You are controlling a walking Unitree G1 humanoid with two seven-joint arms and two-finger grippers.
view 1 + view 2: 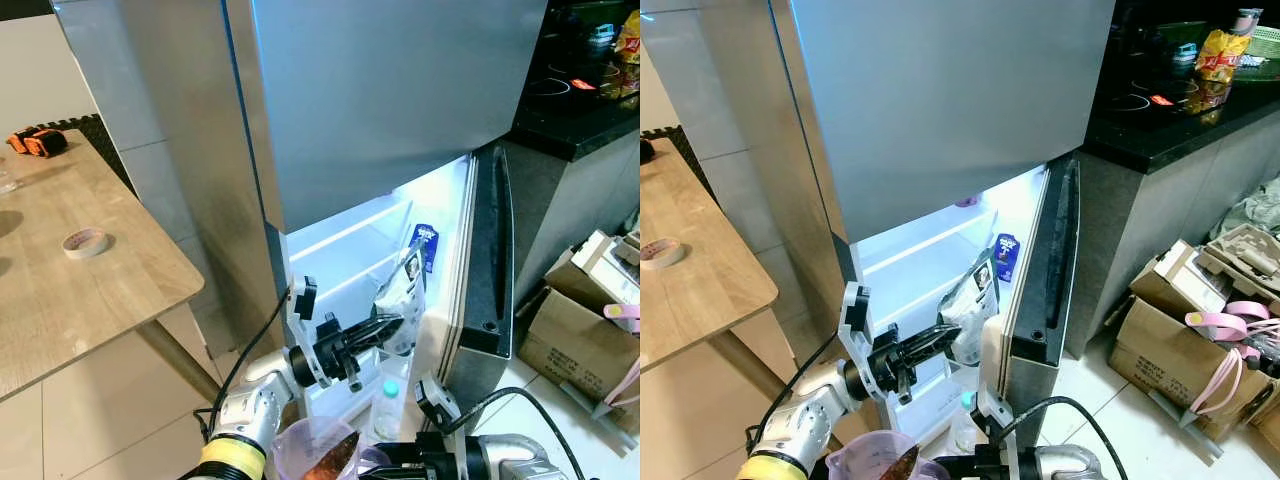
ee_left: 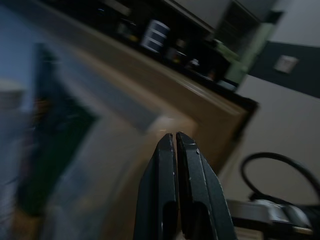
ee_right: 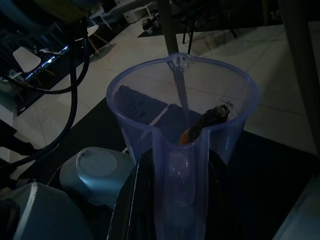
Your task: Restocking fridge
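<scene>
The fridge (image 1: 380, 100) has its lower door (image 1: 490, 260) swung open on a lit compartment. A silvery bag (image 1: 405, 290) stands on the white shelf, a blue packet (image 1: 428, 245) behind it and a green-capped bottle (image 1: 388, 400) below. My left gripper (image 1: 396, 323) reaches into the compartment with its tips against the bag's lower edge; the left wrist view shows its fingers (image 2: 165, 165) pressed together with nothing between them. My right gripper (image 3: 175, 210) is low in front of the fridge, shut on the handle of a clear purple jug (image 3: 220, 135) that holds an orange-brown piece (image 3: 205, 122).
A wooden table (image 1: 60, 290) stands at the left with a tape roll (image 1: 85, 242) and an orange-black tool (image 1: 35, 142). Cardboard boxes (image 1: 580, 330) crowd the floor on the right, below a dark counter (image 1: 580, 110). Black cables trail from both arms.
</scene>
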